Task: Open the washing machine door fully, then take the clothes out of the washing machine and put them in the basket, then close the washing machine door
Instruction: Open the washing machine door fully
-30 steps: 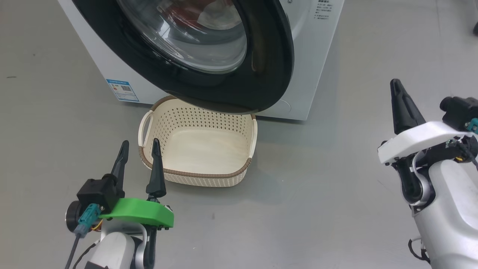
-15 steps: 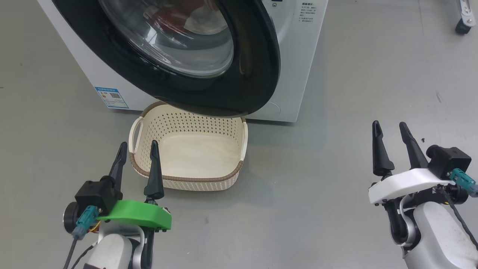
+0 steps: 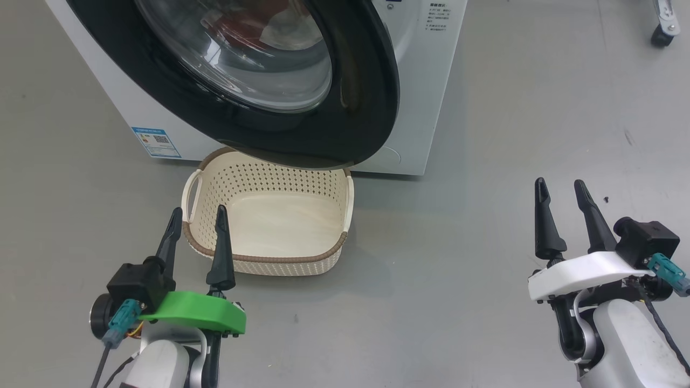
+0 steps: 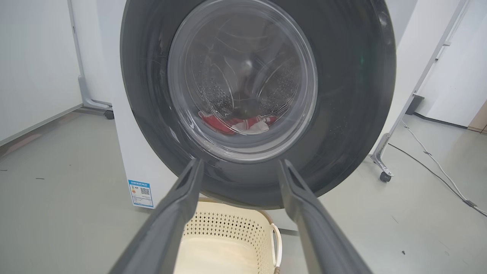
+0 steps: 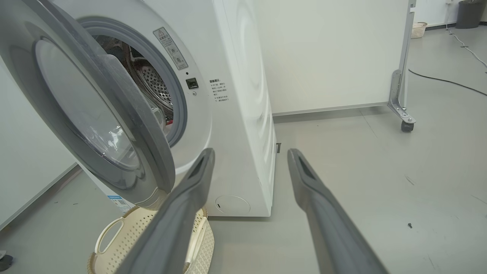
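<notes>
The washing machine door (image 3: 356,108) stands partly open, its black rim hanging over the basket (image 3: 269,180). Red and white clothes (image 4: 236,123) lie in the drum, seen through the glass bowl. The washing machine (image 3: 426,108) is a white box; its grey-rimmed mouth (image 5: 152,80) shows past the door's inner side (image 5: 76,110). The cream basket (image 5: 125,236) sits empty on the floor under the door. My left gripper (image 3: 198,211) is open by the basket's near left corner. My right gripper (image 3: 559,183) is open over bare floor, right of the machine.
A blue label (image 3: 153,141) marks the machine's lower front. A castor (image 3: 660,27) of a wheeled frame stands at the far right. White partition panels on castors (image 5: 407,125) flank the machine, and a cable (image 4: 430,160) runs over the grey floor.
My right gripper, a little higher and closed a second ago, has come down and stands upright with fingers apart. The camera has shifted slightly. The left gripper has not moved.
</notes>
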Robot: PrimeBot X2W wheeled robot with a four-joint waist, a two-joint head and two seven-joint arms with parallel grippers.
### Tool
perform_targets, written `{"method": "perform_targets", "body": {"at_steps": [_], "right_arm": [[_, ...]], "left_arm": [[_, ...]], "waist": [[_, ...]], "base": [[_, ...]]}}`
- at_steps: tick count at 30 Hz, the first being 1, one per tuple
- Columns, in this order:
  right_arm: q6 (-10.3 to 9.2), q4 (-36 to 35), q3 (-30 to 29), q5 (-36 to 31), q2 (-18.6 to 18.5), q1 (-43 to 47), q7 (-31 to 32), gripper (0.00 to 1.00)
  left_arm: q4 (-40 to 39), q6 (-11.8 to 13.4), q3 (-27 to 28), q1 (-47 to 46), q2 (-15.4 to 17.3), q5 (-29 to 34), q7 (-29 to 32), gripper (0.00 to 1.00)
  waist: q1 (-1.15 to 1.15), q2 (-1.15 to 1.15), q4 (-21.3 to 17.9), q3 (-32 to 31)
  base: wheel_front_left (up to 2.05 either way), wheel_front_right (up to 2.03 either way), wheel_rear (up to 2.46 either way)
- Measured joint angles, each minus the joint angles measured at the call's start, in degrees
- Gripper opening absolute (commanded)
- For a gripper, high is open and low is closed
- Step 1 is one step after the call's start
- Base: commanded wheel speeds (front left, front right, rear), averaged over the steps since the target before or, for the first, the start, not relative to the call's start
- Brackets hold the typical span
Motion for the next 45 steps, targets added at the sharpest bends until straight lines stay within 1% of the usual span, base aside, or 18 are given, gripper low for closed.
{"method": "perform_targets", "body": {"at_steps": [3,45], "right_arm": [[-0.41,-0.36,-0.1,-0.01,0.26,0.49,-0.05,1.0],[-0.35,-3.61,-2.54,-2.0,1.24,3.2,-0.47,1.0]], "left_arm": [[0.02,-0.18,0.01,0.03,0.0,0.0,0.0,1.0],[0.57,-0.88,-0.22,0.46,0.0,0.0,0.0,1.0]], "waist": [[0.0,0.0,-0.04,0.03],[0.0,0.0,0.31,0.38]], "base": [[0.0,0.0,0.0],[0.0,0.0,0.0]]}}
